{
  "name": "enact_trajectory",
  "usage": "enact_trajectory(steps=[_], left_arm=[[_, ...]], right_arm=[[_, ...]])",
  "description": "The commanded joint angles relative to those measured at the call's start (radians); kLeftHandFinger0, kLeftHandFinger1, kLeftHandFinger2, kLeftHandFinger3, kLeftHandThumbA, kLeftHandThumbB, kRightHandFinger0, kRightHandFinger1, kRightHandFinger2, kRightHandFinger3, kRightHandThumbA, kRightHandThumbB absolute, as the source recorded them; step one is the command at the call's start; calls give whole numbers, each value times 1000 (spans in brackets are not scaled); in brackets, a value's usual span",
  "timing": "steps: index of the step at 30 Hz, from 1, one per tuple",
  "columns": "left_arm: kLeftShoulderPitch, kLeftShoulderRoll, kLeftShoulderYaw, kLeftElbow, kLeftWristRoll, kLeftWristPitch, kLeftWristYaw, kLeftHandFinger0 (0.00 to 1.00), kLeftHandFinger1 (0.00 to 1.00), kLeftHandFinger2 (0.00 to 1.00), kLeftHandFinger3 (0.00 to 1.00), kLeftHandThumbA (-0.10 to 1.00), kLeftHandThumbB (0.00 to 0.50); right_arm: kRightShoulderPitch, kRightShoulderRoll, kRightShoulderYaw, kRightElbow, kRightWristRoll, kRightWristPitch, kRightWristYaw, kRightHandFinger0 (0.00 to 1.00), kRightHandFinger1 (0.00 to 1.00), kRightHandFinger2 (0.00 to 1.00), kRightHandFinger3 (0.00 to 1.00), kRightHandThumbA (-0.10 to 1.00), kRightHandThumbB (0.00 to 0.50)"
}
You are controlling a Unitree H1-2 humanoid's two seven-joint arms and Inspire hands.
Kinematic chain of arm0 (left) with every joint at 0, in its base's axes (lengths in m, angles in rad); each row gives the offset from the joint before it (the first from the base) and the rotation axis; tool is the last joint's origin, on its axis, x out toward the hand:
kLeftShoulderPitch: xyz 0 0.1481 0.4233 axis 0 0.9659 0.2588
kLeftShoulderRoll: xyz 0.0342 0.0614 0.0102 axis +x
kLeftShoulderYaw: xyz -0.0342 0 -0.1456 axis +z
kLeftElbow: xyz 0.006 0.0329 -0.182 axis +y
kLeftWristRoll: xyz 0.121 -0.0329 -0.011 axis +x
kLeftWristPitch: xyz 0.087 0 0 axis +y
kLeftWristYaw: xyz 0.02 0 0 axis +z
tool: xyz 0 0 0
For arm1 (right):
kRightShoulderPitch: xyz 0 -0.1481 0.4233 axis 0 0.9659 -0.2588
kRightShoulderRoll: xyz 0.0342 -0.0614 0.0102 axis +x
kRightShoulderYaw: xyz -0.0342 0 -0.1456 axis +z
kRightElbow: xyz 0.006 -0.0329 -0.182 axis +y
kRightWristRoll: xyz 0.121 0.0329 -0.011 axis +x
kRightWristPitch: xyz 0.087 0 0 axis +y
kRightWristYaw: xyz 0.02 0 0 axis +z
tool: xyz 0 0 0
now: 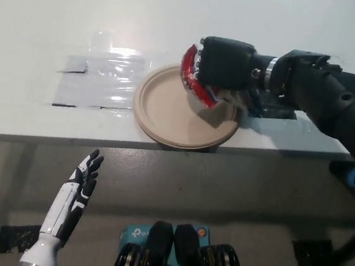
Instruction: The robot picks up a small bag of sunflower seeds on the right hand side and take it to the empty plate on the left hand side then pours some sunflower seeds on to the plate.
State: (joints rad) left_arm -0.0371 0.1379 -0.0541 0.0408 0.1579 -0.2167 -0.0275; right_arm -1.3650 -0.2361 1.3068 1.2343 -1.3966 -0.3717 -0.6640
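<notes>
The black right hand (226,65) has its fingers closed around the small red shiny seed bag (193,77), over the round tan paper plate (161,109). No seeds show yet. The white left hand (80,183) hangs open in front of the bench.

The small red and white bag of sunflower seeds (194,83) is clutched in the black fingers (205,65), crumpled and tilted, poking out on their left side. Just below those fingers lies the round tan plate (167,110), flat on the desk (112,24), bare inside.
</notes>
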Motion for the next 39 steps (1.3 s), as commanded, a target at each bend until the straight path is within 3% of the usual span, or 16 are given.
enact_trajectory(steps=[1,6,13,18,20,22,23,24,25,26,27,29,31,33,36,39], left_arm=[[15,6,-1,-42,-5,-14,-7,1000,1000,1000,1000,1000,102],[25,7,-5,-63,9,1,-9,1000,1000,1000,1000,1000,111],[28,1,-3,-70,1,-2,-8,1000,1000,1000,1000,1000,121],[35,4,1,-88,-2,8,-10,1000,1000,1000,1000,1000,102],[35,9,2,-94,4,15,-11,1000,1000,1000,1000,1000,106],[33,9,-1,-98,7,19,-15,1000,1000,1000,1000,1000,99],[32,6,-2,-100,5,24,-17,1000,1000,1000,1000,1000,104],[33,3,-2,-103,6,29,-16,1000,1000,1000,1000,1000,114],[33,3,-3,-105,7,33,-17,1000,1000,1000,1000,1000,114],[32,2,-4,-106,8,32,-17,1000,1000,1000,1000,1000,118],[32,6,-6,-111,10,35,-19,1000,1000,1000,1000,1000,115],[29,6,-5,-110,6,33,-20,1000,1000,1000,1000,1000,105],[29,4,-3,-115,-1,41,-22,1000,1000,1000,1000,1000,118],[29,5,-4,-116,-1,37,-23,1000,1000,1000,1000,1000,110],[30,1,-5,-120,7,46,-19,1000,1000,1000,1000,1000,122],[31,3,-3,-119,-6,39,-23,1000,1000,1000,1000,1000,101]], right_arm=[[-76,-9,21,-22,-38,-10,21,0,5,402,46,-52,322],[-73,-30,24,-74,-35,-27,99,0,0,353,104,-100,371],[-97,-46,17,-121,-48,-15,202,0,0,347,200,-100,341],[-107,-37,6,-143,-55,1,249,0,1,356,136,-30,330],[-100,-34,-27,-148,-23,6,283,0,57,416,120,12,256],[-94,-35,-71,-168,11,17,384,0,149,542,171,221,88],[-99,-39,-80,-172,10,8,403,0,183,595,168,235,97],[-117,-43,-45,-163,-38,-1,361,0,171,568,165,6,216],[-121,-48,-37,-166,-58,-5,350,0,144,539,163,-36,218],[-137,-47,-9,-146,-85,-23,317,0,57,416,276,-97,305],[-142,-52,-9,-141,-83,-26,299,0,5,304,242,-100,333],[-150,-50,-15,-129,-75,-20,311,0,0,154,209,-86,325],[-146,-49,-35,-142,-60,-3,350,0,0,169,192,64,252],[-157,-50,-2,-142,-99,1,306,0,0,152,190,-5,317],[-162,-51,-15,-147,-88,-5,336,0,0,163,177,-96,257],[-168,-56,-41,-147,-55,-40,360,0,31,275,357,-84,229]])
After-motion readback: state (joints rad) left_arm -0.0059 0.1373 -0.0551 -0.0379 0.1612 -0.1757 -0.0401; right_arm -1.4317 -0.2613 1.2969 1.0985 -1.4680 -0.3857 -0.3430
